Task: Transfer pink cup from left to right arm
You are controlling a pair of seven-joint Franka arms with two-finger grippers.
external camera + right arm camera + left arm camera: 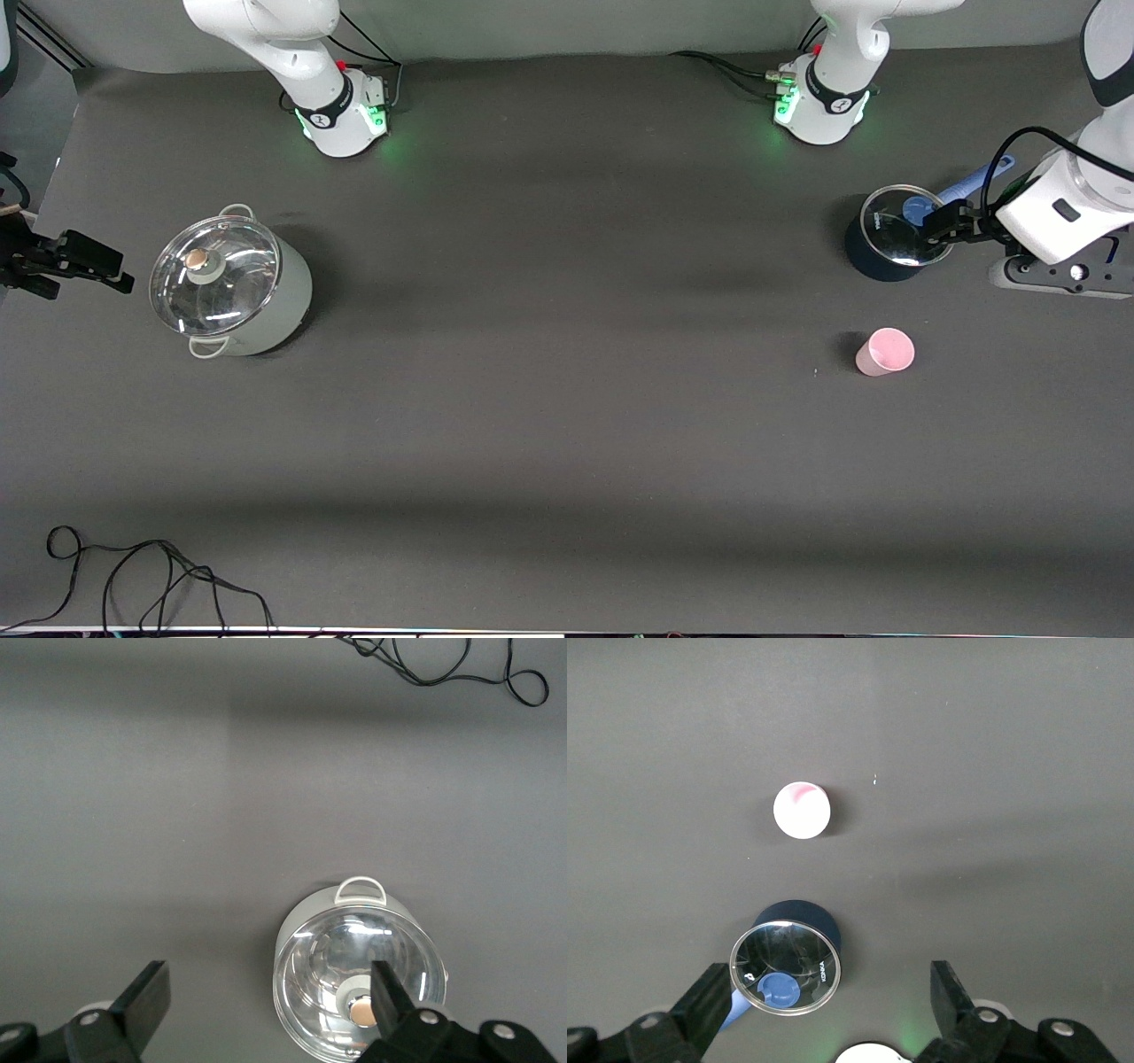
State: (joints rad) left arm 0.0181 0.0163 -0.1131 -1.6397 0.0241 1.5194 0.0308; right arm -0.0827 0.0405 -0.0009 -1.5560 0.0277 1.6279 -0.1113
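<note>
The pink cup point(884, 352) stands alone on the dark table toward the left arm's end, nearer to the front camera than a dark blue pot point(893, 236). In the left wrist view the cup point(802, 810) shows as a pale round disc, apart from the pot point(786, 967). My left gripper point(946, 226) hangs open and empty in the air beside the dark blue pot, its fingers point(709, 1001) wide apart. My right gripper point(106, 268) is open and empty at the right arm's end, beside a pale green pot point(232, 291).
The pale green pot has a glass lid point(359, 979) and two loop handles. The dark blue pot has a glass lid with a blue knob and a blue handle point(970, 186). A black cable point(133, 576) lies by the table's front edge.
</note>
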